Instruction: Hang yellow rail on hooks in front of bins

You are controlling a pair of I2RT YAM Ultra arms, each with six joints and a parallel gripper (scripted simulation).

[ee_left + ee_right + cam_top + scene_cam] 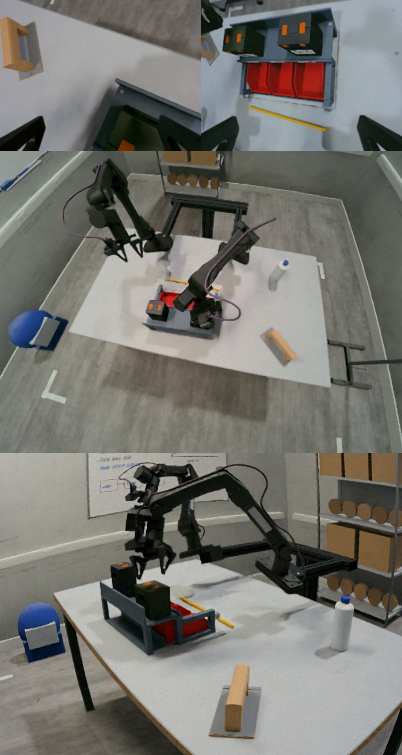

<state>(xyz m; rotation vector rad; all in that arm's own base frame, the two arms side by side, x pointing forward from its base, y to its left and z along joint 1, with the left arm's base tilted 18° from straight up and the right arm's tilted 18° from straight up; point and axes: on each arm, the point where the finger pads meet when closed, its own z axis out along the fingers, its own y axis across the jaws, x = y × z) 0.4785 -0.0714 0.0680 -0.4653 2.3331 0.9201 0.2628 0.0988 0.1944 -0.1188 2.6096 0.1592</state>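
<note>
The yellow rail [175, 281] [225, 622] [288, 118] lies on the table, slightly slanted, before the open front of the blue-grey shelf [120, 598] [328, 81]. Three red bins [280, 79] [195, 625] [170, 299] stand side by side in the shelf. Small hooks [328, 109] show low at its front corners; their plates are too small to make out. My left gripper [152, 575] [101, 121] is open above the shelf's upper board, near the green box. My right gripper [298, 121] [133, 257] is open and empty, held high, away from the rail.
A green box [157, 603] [251, 40] [135, 125] and a dark grey box [297, 32] [121, 580] [159, 310] stand on the shelf's upper board. A wooden-handled trowel [237, 698] [280, 345] and a white bottle [342, 625] [278, 272] are also on the table.
</note>
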